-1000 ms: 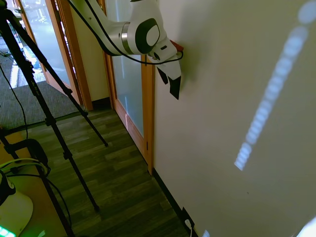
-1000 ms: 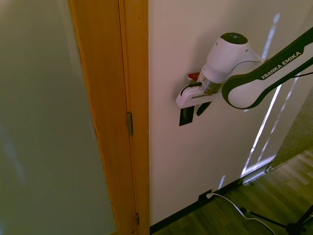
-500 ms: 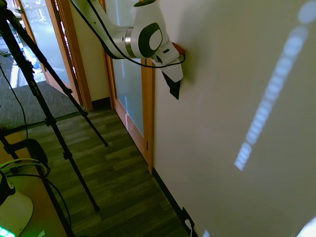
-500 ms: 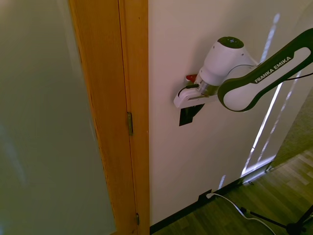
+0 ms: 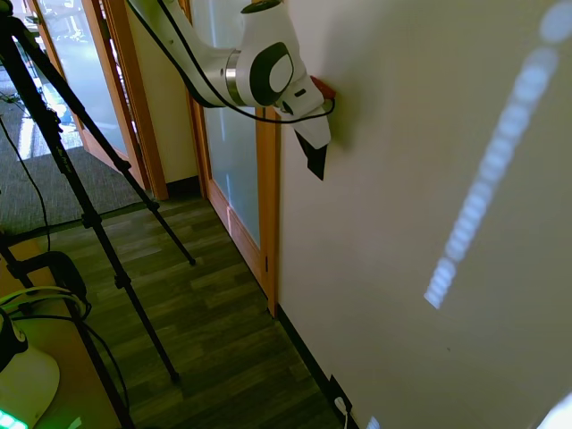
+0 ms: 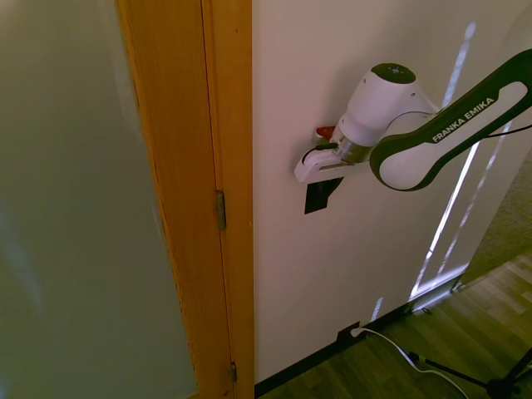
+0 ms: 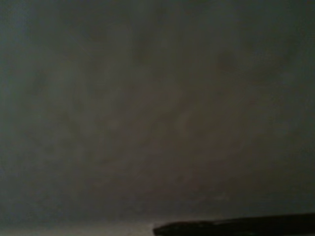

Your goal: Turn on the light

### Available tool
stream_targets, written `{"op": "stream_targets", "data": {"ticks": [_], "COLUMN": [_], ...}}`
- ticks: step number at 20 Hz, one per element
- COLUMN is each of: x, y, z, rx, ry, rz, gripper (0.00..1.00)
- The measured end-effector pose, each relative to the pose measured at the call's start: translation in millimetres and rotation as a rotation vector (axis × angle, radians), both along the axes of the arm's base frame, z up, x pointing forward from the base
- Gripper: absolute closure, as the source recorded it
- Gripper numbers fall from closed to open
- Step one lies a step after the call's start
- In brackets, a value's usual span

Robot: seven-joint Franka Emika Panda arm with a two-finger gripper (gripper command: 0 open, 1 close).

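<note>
Where claw [image 6: 328, 184] meets wall, switch [image 6: 314, 199] lies directly beneath, upright plate partly covered; finger spread: cannot tell.

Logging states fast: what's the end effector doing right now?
End effector: at the dark switch plate on the wall; open or closed cannot be told.

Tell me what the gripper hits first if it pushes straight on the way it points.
Most likely the dark switch plate on the wall: the gripper already overlaps it, though actual contact is unclear.
</note>
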State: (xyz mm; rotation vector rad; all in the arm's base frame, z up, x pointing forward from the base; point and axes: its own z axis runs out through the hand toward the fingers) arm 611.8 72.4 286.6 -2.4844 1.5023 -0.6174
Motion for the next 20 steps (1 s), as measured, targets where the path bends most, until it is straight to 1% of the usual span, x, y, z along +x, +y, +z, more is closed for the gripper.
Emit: {"op": "stream_targets", "data": {"ticks": [2, 5, 8, 11, 12, 14, 16, 18, 20], "x": [-7.1, -17.2, -24.8, -32.9, -35.2, -37.9, -43.7, -56.3, -71.3], "y": [-2.0, -2.8, -2.5, -2.0, -1.8, -0.3, 0.3, -2.7, -11.1], "z": [-2.9, -6.1, -5.8, 5.1, 9.0, 17.1, 22.8, 22.0, 14.1], "rx": [0.018, 0.030, 0.029, 0.030, 0.029, 0.039, 0.065, 0.097, 0.112], "ry": [-0.048, -0.114, -0.163, -0.214, -0.227, -0.243, -0.252, -0.265, -0.267], "rz": [-0.006, -0.006, -0.004, -0.010, -0.009, -0.003, 0.003, 0.018, 0.031], "gripper": [1.00, 1.00, 1.00, 1.00, 0.00, 0.00, 0.00, 0.00, 0.00]}}
